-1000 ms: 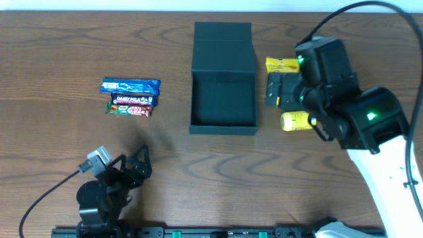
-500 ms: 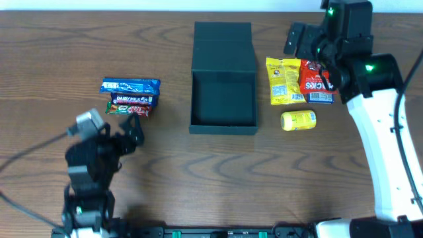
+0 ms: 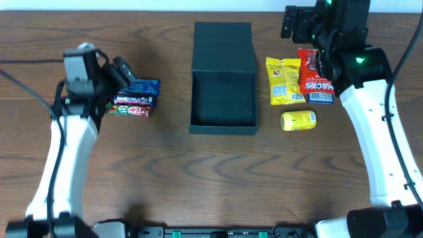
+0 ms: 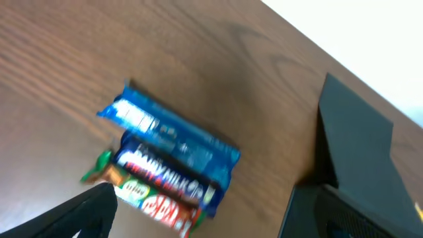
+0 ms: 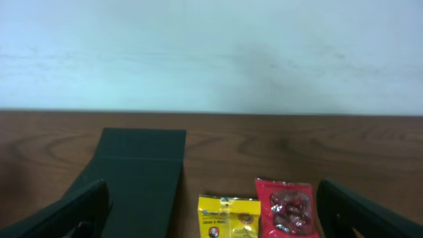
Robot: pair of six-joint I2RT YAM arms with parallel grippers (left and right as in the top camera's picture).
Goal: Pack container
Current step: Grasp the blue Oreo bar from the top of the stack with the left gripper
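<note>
Left arm reaches forward over the worktop [image 3: 198, 172]. Left pincer [image 3: 125, 74] spread wide, empty, above the chocolate bars [image 3: 132, 98]. Container [image 3: 223, 99] sits mid-worktop, lid open, well to its right.

Right arm stretched to the far edge. Right pincer [image 3: 295, 23] wide apart, empty. Container lies left of it, snack packets [image 3: 301, 80] close by.

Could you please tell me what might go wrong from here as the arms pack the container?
1. The blue bar, Dairy Milk bar and KitKat lie pressed together; the open left jaws near them could catch two or scatter them.
2. The yellow packet and red packet lie edge to edge, so lifting one may drag the other.
</note>
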